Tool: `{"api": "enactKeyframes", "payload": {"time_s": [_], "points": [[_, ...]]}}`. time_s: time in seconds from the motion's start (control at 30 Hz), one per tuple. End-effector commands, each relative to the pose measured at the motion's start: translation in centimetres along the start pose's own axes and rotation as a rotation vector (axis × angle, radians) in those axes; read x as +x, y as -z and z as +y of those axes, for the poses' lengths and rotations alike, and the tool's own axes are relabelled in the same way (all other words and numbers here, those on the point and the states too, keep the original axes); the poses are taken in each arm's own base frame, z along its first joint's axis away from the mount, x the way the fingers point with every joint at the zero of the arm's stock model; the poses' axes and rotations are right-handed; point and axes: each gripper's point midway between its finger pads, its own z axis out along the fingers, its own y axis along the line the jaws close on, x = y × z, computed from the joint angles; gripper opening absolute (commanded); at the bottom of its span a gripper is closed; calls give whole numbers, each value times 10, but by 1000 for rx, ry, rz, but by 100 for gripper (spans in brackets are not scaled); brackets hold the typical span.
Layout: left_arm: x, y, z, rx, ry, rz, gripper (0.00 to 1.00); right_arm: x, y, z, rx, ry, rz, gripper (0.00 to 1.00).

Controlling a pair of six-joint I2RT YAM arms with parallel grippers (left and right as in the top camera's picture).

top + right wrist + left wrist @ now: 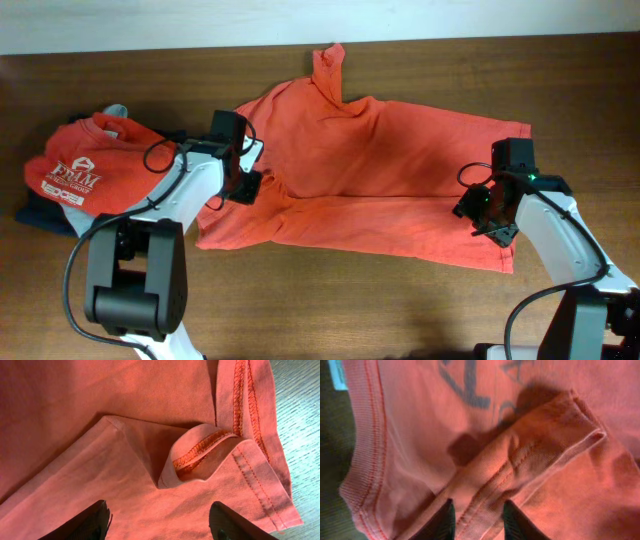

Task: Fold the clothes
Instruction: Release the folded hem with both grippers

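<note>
The large coral-red T-shirt (380,150) lies spread across the middle of the table, its lower part folded up along a crease. My left gripper (245,188) is at its left side, closing on a raised fold of seamed cloth (520,455) that casts a shadow below the navy lettering (470,385); the fold runs between the fingers (477,520). My right gripper (482,212) hovers open over the shirt's right end, its fingers (160,525) wide apart above flat cloth, just short of a curled-up hem (200,455).
A pile sits at the table's left: a red tee with white "FRAM" print (90,165) on top of a grey garment (115,110) and a navy one (40,215). Bare wood table (300,420) shows past the shirt's right edge.
</note>
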Motion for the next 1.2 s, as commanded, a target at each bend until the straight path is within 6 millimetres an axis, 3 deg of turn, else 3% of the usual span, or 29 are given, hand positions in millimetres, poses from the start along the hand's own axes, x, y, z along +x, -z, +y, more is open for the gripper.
{"api": "enactKeyframes", "payload": {"time_s": [0.0, 0.2, 0.37, 0.57, 1.03, 1.07, 1.17], "points": [[-11, 1, 7, -37, -23, -39, 16, -6, 6, 3, -14, -2, -20, 69], [-17, 2, 8, -41, -41, -61, 0, -6, 6, 3, -14, -1, -19, 69], [-31, 15, -2, -37, -69, -82, 0, -6, 6, 3, -14, -1, -20, 69], [-67, 47, -15, -63, -156, -148, 0, -7, 6, 3, -16, -1, -23, 69], [-92, 54, -19, -83, -185, -242, 2, -11, 6, 5, -22, -2, -37, 69], [-92, 54, -19, -83, -185, -244, 10, -11, 6, 5, -22, -2, -37, 69], [-91, 54, -15, -108, -180, -238, 65, -10, 6, 5, -20, -1, -35, 69]]}}
